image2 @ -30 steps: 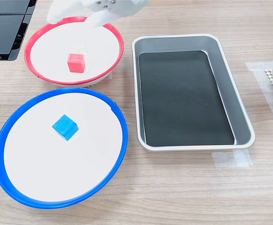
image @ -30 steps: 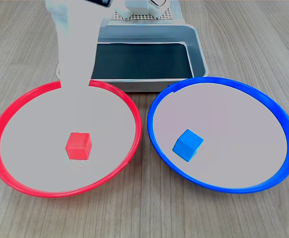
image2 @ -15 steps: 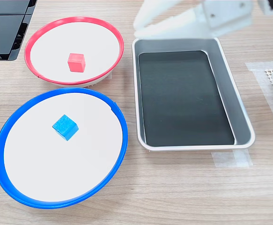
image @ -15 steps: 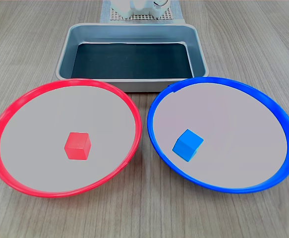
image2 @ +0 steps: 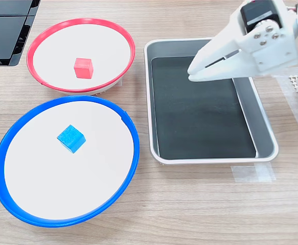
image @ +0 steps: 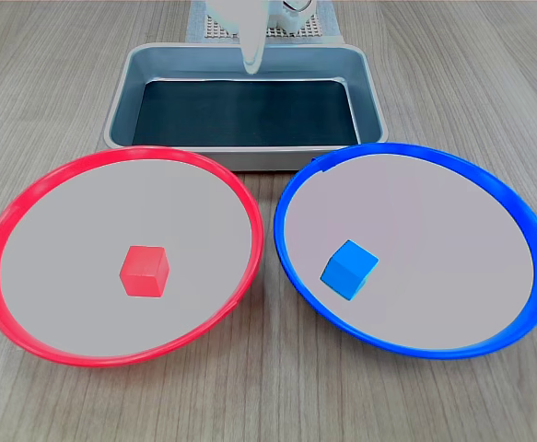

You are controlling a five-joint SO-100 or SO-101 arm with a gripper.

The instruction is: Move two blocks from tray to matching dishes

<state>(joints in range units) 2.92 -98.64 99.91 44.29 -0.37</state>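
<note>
Both blocks sit in their matching dishes; the sorting looks finished.

The red block (image2: pixel 83 68) rests near the middle of the red-rimmed dish (image2: pixel 46 84), and the blue block (image2: pixel 70 138) lies in the blue-rimmed dish (image2: pixel 133 153) beside it on the counter (image2: pixel 189 204). The tray (image2: pixel 264 122) holds nothing on its dark floor. The tool (image2: pixel 193 72) hangs above the tray, its jaws nearly together and gripping nothing. By my reading no carrying step remains; the next move only calls for the arm to go to rest.

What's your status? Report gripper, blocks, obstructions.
Gripper shut, empty, above tray. Red block in red dish, blue block in blue dish. Nothing in the way.
</note>
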